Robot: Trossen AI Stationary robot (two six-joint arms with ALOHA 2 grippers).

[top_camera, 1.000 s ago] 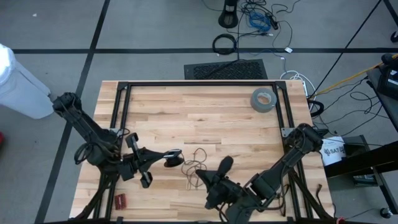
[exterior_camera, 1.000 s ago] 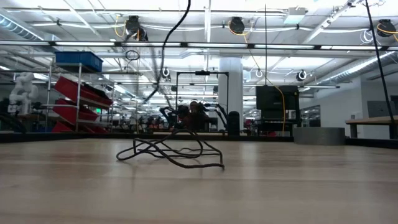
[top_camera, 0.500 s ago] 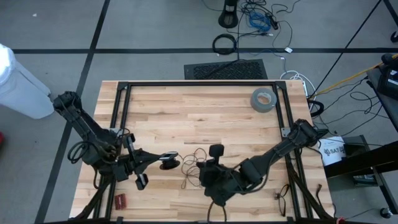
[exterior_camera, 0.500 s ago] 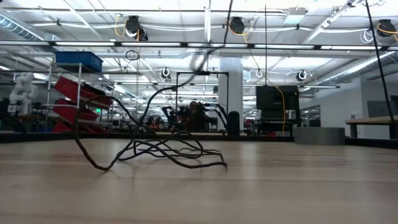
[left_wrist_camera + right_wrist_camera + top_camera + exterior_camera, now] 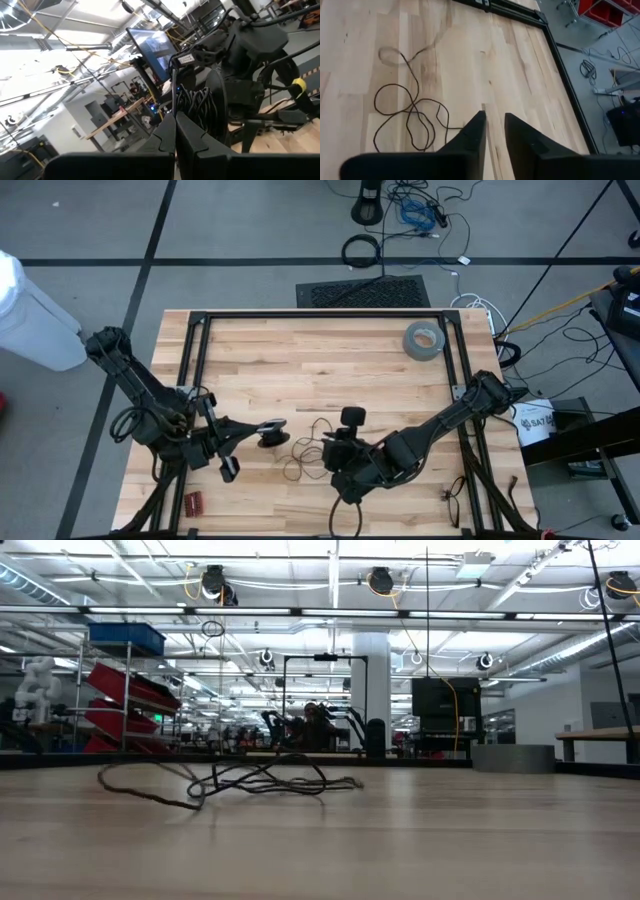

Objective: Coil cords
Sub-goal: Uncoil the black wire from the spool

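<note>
You've got the long, very thin black wire (image 5: 305,452) lying loose on the pale wooden bench (image 5: 320,370), near its front edge, between the two grippers. From the right wrist view it (image 5: 410,112) shows as a few overlapping loops with one strand trailing off; nothing is pinching it. From the low view the wire (image 5: 225,780) is a flat tangle on the boards, and both arms are out of that picture entirely.

Your right gripper (image 5: 349,420) hangs just beside the wire's right side, and its two dark fingers (image 5: 472,132) stand a little apart with bare wood showing in the gap. The wire's near end runs under those fingers, so you can't see where it finishes.

Your left gripper (image 5: 270,432) sits just left of the tangle, fingers pressed together in the left wrist view (image 5: 175,132), holding a black spool wound with dark cord. That camera mostly catches the right arm and room clutter, not the wire.

A grey tape roll (image 5: 423,340) rests well apart, near the far right corner.
</note>
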